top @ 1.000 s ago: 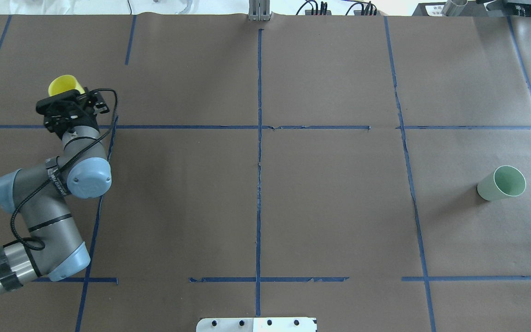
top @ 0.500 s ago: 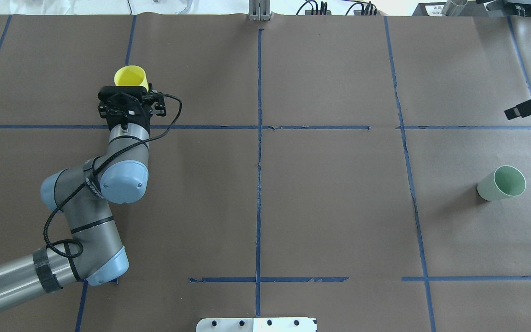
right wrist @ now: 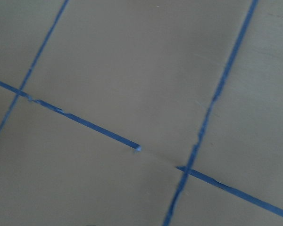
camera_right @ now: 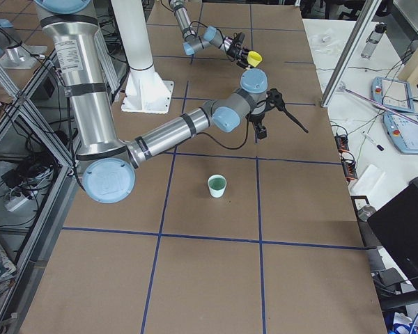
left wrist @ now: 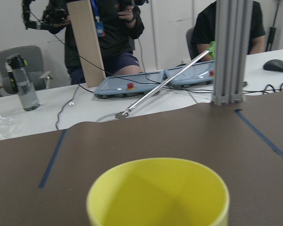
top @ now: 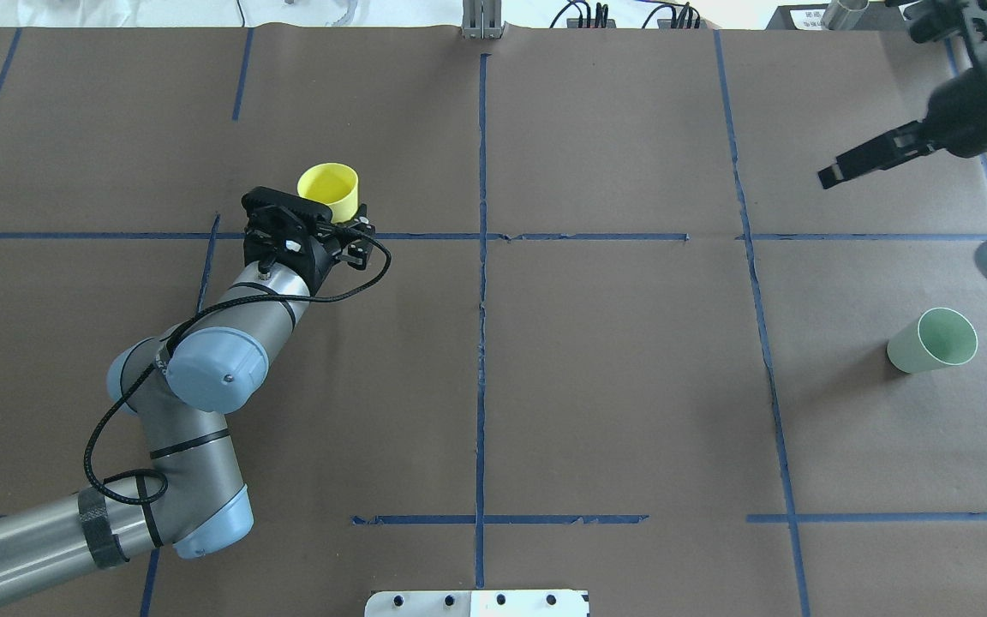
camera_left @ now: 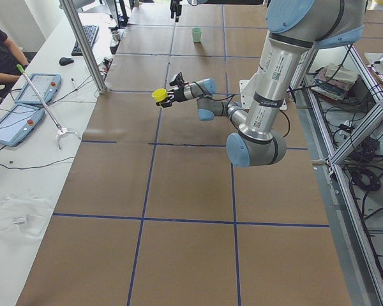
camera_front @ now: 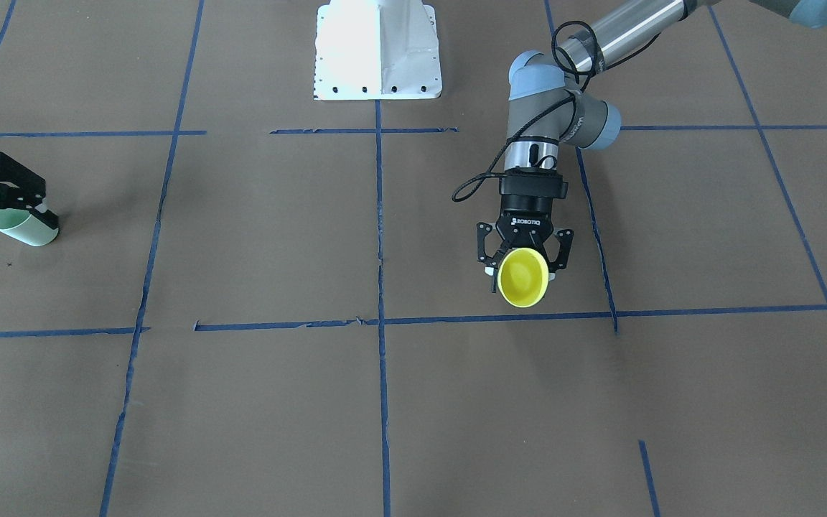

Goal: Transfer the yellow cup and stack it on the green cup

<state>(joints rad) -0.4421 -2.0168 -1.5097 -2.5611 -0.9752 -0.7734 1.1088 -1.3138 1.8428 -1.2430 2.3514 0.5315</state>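
Since the earlier frame the left arm (top: pixel 202 368) has been swung in toward the middle. The yellow cup (top: pixel 328 190) is kept pinched in the left claw (camera_front: pixel 524 267), clear of the table, for carrying. The right claw (camera_front: pixel 4 226) is spread wide and empty. The green cup (top: pixel 932 340) is left standing far right as the target.

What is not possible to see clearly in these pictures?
Yellow cup: base cut off by the bottom edge in the left wrist view.
Right gripper: cut by the left edge in the front-facing view, where it covers part of the green cup.
Right wrist view: shows only the table.
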